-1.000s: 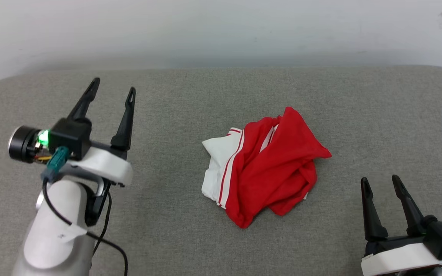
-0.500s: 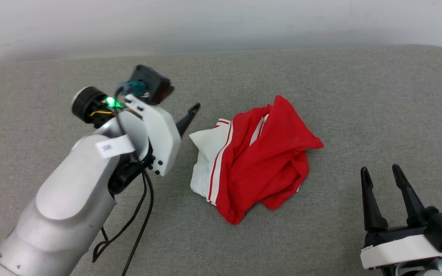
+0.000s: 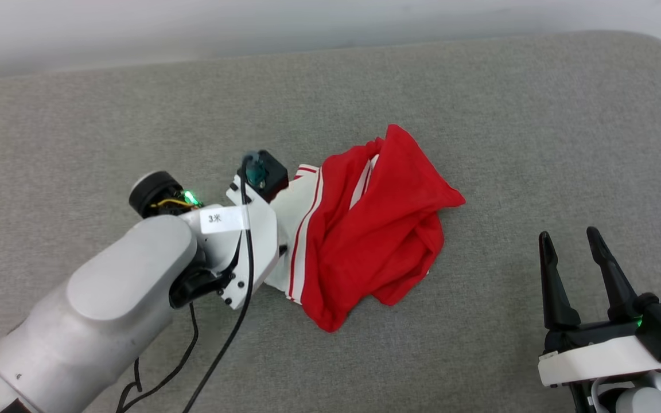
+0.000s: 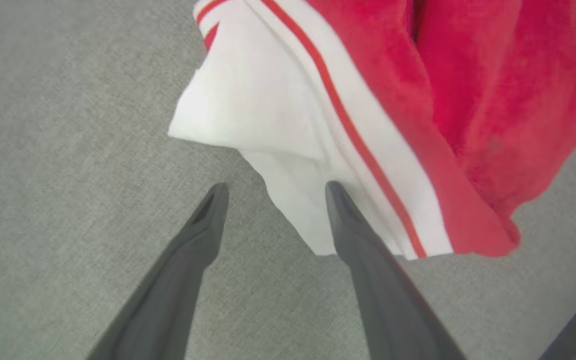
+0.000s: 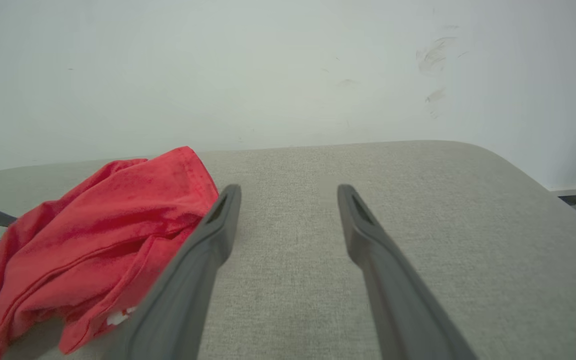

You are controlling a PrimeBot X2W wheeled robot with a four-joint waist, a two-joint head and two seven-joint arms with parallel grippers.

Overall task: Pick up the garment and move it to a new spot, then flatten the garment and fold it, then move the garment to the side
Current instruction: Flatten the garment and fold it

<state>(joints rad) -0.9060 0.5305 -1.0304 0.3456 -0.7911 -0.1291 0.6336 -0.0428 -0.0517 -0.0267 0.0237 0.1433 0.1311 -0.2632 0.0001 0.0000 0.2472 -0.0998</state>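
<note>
The garment (image 3: 376, 229) lies crumpled in the middle of the grey surface, mostly red, with a white sleeve and red stripes on its left side. My left arm's wrist (image 3: 250, 229) hangs over that white edge, fingers pointing down and hidden beneath it. In the left wrist view my left gripper (image 4: 275, 186) is open, low over the white sleeve (image 4: 248, 100); one finger overlaps the cloth and the other stands over bare surface. Whether either finger touches I cannot tell. My right gripper (image 3: 568, 234) stands open and empty at the lower right, apart from the garment (image 5: 93, 225).
The grey padded table (image 3: 508, 115) runs to a white wall (image 5: 268, 75) at the back, with a rounded corner at the far right. A black cable (image 3: 221, 355) hangs from my left arm. Bare surface surrounds the garment.
My left arm has swung right and tipped its fingers down onto the garment's white sleeve. The head camera has shifted, so the whole picture moved. The right gripper has kept its place.
</note>
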